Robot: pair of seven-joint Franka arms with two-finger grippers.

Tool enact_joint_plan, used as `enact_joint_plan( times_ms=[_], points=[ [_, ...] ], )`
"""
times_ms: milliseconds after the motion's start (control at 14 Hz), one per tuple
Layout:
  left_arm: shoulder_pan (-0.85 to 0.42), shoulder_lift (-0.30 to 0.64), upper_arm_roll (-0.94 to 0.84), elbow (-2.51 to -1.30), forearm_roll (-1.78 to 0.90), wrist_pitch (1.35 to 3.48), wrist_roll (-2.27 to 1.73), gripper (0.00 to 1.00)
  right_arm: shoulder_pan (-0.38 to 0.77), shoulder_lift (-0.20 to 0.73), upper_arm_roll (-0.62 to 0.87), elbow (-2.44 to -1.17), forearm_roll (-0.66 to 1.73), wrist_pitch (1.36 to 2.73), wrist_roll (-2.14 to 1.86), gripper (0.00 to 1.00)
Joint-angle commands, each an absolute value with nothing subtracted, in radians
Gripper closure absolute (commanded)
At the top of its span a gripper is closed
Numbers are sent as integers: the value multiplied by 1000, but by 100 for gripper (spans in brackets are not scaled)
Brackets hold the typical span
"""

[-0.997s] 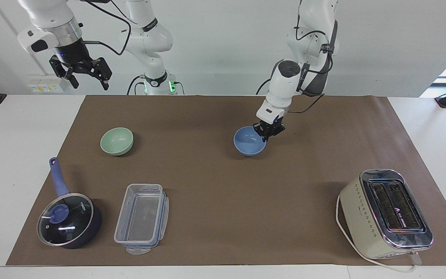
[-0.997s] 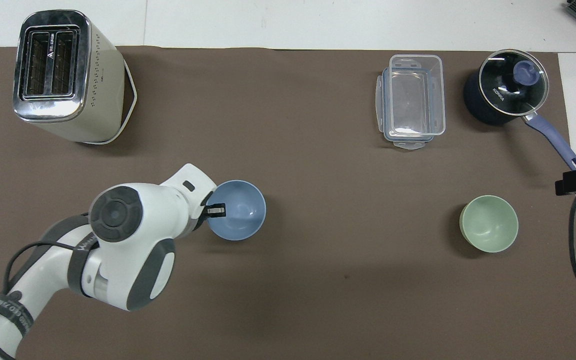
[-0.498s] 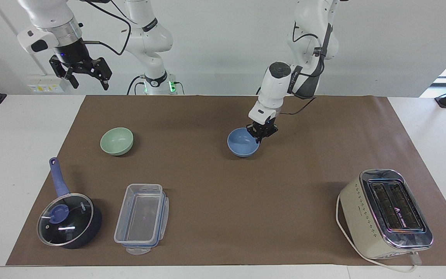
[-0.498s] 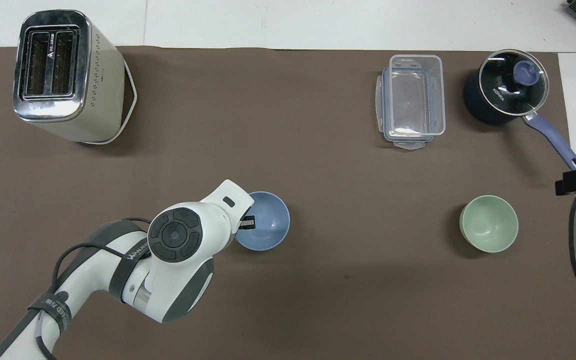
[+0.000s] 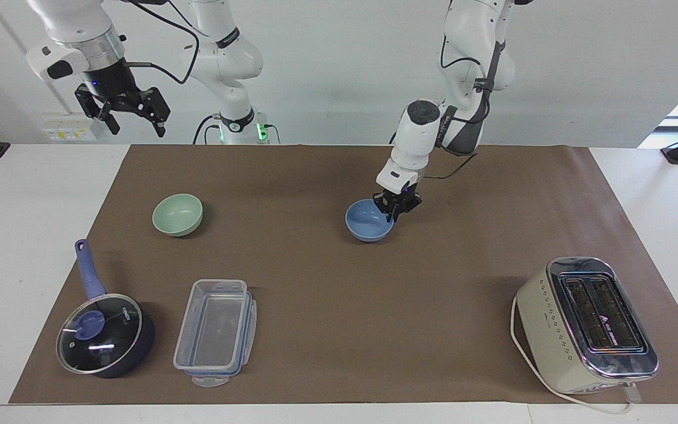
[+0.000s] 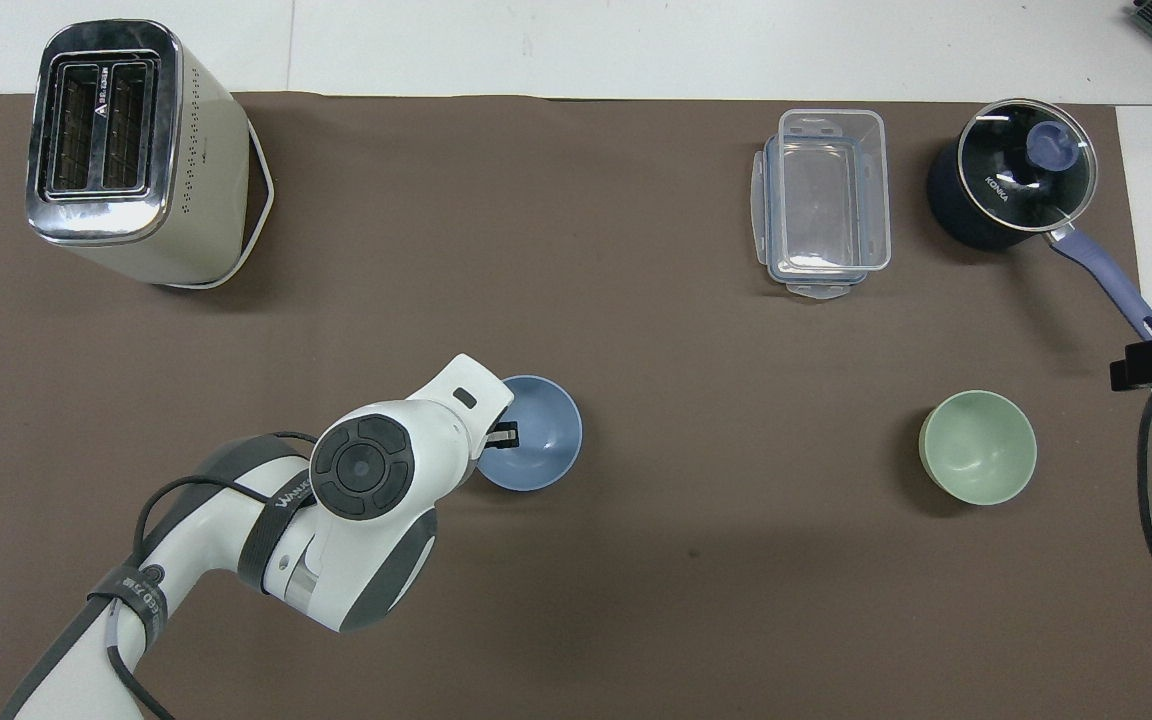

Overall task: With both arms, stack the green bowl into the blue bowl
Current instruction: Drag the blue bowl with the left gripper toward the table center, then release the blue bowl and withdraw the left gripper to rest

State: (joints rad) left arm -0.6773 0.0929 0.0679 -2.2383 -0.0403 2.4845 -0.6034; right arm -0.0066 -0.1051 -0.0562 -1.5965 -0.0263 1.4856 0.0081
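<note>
The small matte periwinkle-blue bowl (image 5: 368,220) now sits on the brown mat nearer the middle of the table than a second ago, carried there by the left gripper (image 5: 396,207) from the left arm's end, which closes part of the gap to the small pale mint-green bowl (image 5: 178,214). That green bowl has not moved and stands well apart, toward the right arm's end, nearer to the robots than the dark saucepan with a glass lid (image 5: 105,333). The left gripper is at the blue bowl's rim on the side toward the left arm's base, one finger (image 6: 505,437) showing inside the bowl; whether it has let go of the rim I cannot tell. My judgement is that the blue bowl is being set down as the receiving bowl. The right gripper (image 5: 124,112) waits with its fingers spread, raised near its own end of the table, holding nothing.
</note>
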Motion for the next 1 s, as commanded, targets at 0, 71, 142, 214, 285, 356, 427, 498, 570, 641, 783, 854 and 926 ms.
enact_joint_plan(
  times_ms=[0,71,142,214,285,356,427,498,570,641,783,854,926],
  points=[
    [-683,74,87,-2176,-15,2389,-572,0,-17,-114,-51,-1597,-17,1482,12,0],
    [-667,63,90,-2133,-15,2314,-537,0,-17,-114,-51,-1597,-17,1482,12,0],
    [-638,54,91,-2090,-15,2246,-479,0,-17,-114,-51,-1597,-17,1482,12,0],
    [-612,39,89,-2054,-15,2194,-416,0,-17,-114,-51,-1597,-17,1482,12,0],
    [-592,13,92,-2028,-15,2148,-356,0,-17,-114,-51,-1597,-17,1482,14,0],
    [-554,-18,91,-2002,-15,2102,-297,0,-17,-112,-52,-1595,-17,1485,11,0],
    [-508,-44,91,-1968,-15,2039,-220,0,-17,-113,-54,-1592,-18,1486,6,0],
    [-467,-52,92,-1920,-15,1975,-133,0,-17,-117,-51,-1592,-31,1488,14,0],
    [-431,-51,92,-1860,-15,1898,-68,0,-17,-117,-51,-1592,-28,1488,5,0],
    [-402,-46,92,-1798,-15,1828,-23,0,-17,-124,-52,-1597,-25,1488,2,0],
    [-321,-46,92,-1708,-15,1732,88,0,-15,-127,-51,-1603,-29,1489,-2,0],
    [-275,-49,94,-1666,-14,1697,141,0,-20,-123,-52,-1605,-28,1499,-2,0],
    [-232,-49,94,-1623,-11,1645,175,0,-26,-118,-57,-1624,-18,1508,-2,0]
  ],
)
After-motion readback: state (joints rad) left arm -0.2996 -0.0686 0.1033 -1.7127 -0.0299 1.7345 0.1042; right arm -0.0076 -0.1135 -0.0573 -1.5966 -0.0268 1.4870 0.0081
